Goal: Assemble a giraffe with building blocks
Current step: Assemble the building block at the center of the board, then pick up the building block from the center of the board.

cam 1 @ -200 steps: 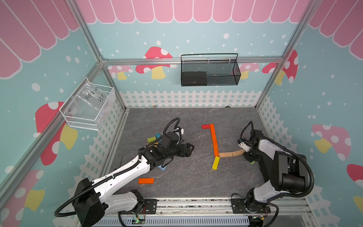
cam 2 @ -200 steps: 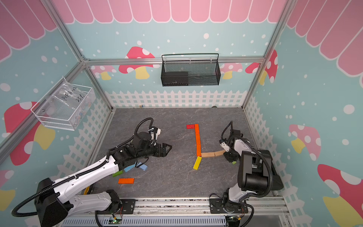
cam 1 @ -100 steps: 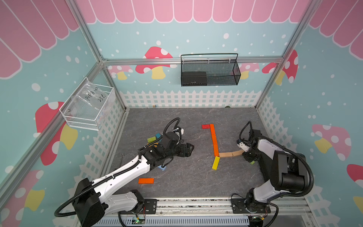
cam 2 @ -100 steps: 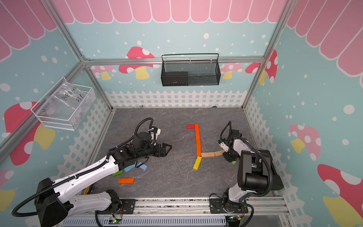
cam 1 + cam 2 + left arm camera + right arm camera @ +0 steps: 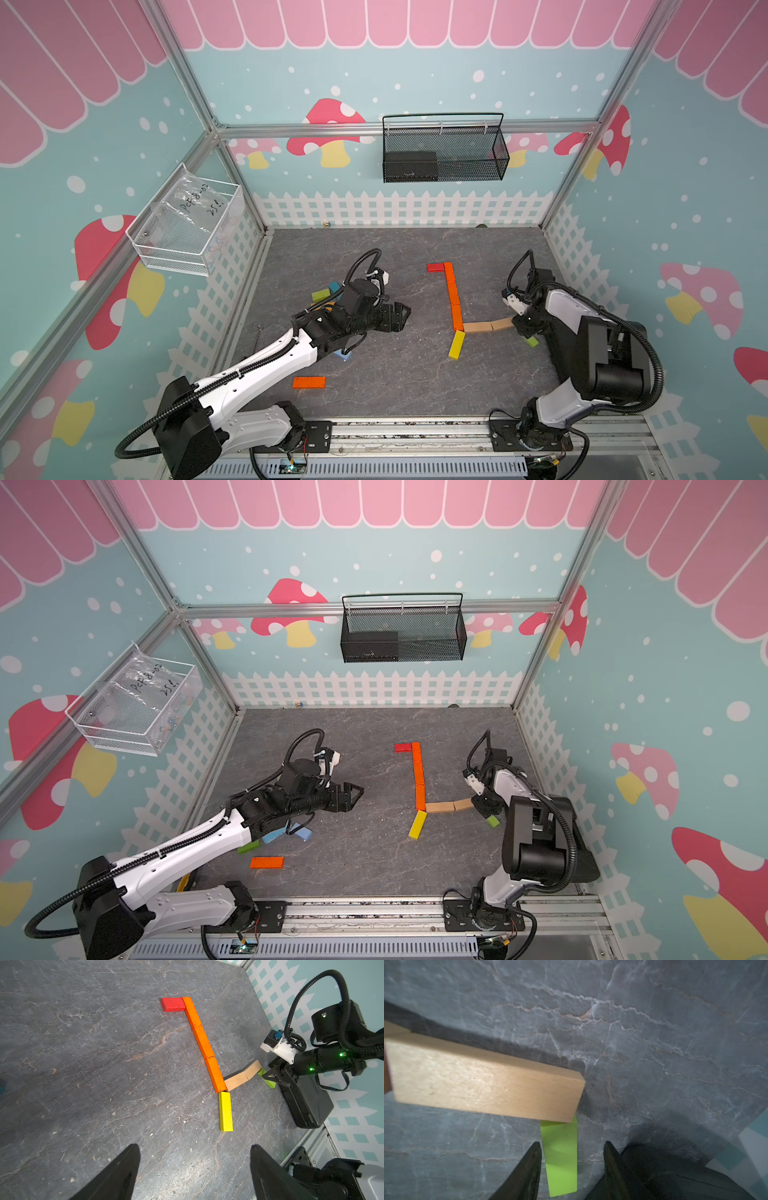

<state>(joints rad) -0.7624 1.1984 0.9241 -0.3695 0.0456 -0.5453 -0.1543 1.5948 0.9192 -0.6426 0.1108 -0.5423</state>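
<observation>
Building blocks lie flat on the grey floor as a figure: a red block (image 5: 435, 267) beside the top of an orange column (image 5: 453, 297), a yellow block (image 5: 456, 345) below it, and two tan blocks (image 5: 478, 327) running right. A green block (image 5: 560, 1157) lies on the floor touching the outer tan block (image 5: 483, 1084). My right gripper (image 5: 572, 1144) stands open astride the green block, with a gap on one side. My left gripper (image 5: 193, 1146) hovers open and empty left of the figure, seen in both top views (image 5: 358, 792).
Loose blocks lie around the left arm: green (image 5: 322, 296), teal (image 5: 333, 286), orange (image 5: 308, 382), blue (image 5: 305, 834). A black mesh basket (image 5: 444, 153) hangs on the back wall, a clear bin (image 5: 187, 228) on the left wall. The white fence (image 5: 582, 266) stands close behind the right arm.
The right gripper's jaws have spread apart around the green block. Both arms have otherwise stayed in place, and the left gripper is unchanged.
</observation>
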